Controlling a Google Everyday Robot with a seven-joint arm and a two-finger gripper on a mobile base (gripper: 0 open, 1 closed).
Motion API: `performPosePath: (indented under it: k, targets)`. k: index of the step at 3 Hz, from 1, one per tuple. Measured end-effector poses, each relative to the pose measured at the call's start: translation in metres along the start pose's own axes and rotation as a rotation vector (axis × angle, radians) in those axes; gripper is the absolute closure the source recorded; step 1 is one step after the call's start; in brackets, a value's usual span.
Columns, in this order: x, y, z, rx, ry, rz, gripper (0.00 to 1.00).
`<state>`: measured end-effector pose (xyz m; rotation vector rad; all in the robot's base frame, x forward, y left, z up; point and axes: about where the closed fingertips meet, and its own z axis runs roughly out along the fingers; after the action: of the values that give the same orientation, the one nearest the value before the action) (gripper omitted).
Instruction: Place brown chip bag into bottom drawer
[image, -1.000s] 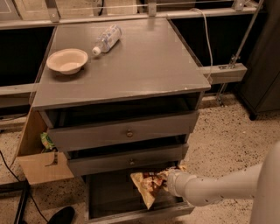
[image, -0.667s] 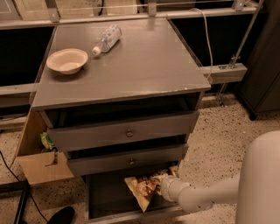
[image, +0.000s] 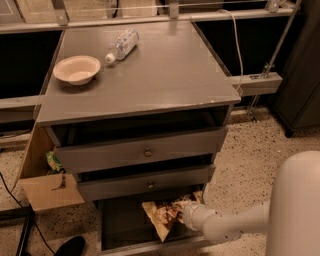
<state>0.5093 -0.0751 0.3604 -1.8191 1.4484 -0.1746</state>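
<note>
While the bottom drawer (image: 121, 223) stands pulled out toward the near side under the grey cabinet (image: 165, 80), the brown chip bag (image: 161, 216) sits over its right half, tilted, with its far edge up near the underside of the middle drawer (image: 145, 183) and its near corner pointing down toward the drawer's low front panel. At the bag's right edge is the gripper (image: 181, 209), at the end of a white arm (image: 235, 225) that reaches in from the near right; its rounded wrist hides most of it, so I cannot tell how it is set on the bag. The left part of the drawer's dark floor lies bare beside the bag. Both the middle drawer and the top drawer (image: 140, 150) above it are slightly open, each with a small round knob at the centre. On the cabinet top, a pale shallow bowl (image: 77, 69) rests near the left edge, and a clear plastic water bottle (image: 121, 45) lies on its side just beyond it, cap end toward the bowl. To the left of the cabinet, a cardboard box (image: 50, 192) stands on the speckled floor (image: 250, 155), with a small green packet (image: 53, 161) showing at its far inner side. A dark shoe (image: 70, 246) lies on the floor near the drawer's left front corner.
</note>
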Motion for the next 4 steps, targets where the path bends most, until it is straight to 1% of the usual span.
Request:
performPosePath:
  k: [1,2,3,4]
  targets:
    - [0.007,0.008,0.025,0.041,-0.020,0.000,1.00]
    - [0.012,0.017,0.044,0.065,-0.035,0.007,1.00]
    - [0.010,0.025,0.062,0.081,-0.059,0.012,1.00]
    - [-0.003,0.031,0.084,0.086,-0.098,0.008,1.00]
